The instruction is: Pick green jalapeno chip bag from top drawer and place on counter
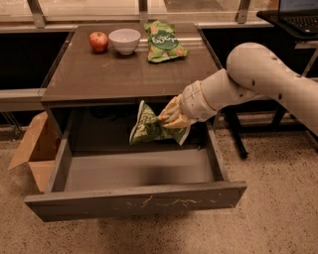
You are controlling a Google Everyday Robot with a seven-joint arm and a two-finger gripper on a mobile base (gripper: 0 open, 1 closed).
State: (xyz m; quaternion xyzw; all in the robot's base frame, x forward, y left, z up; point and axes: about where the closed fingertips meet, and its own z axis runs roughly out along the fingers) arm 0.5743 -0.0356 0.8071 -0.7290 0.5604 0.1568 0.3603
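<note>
The green jalapeno chip bag (147,127) is crumpled, mid-green with mottled yellowish print. It hangs in the air above the open top drawer (134,176), just below the counter's front edge. My gripper (170,117) is shut on the bag's right end and holds it up. My white arm reaches in from the right. The counter (119,69) is a glossy grey-brown top above the drawer. The drawer's grey front panel (134,202) shows pale scratches.
On the counter's far side stand a red apple (99,40), a white bowl (124,40) and a paler green bag with a dark round logo (163,40). A cardboard box (34,149) sits on the floor left of the drawer. A dark desk with a laptop (298,15) is at the right.
</note>
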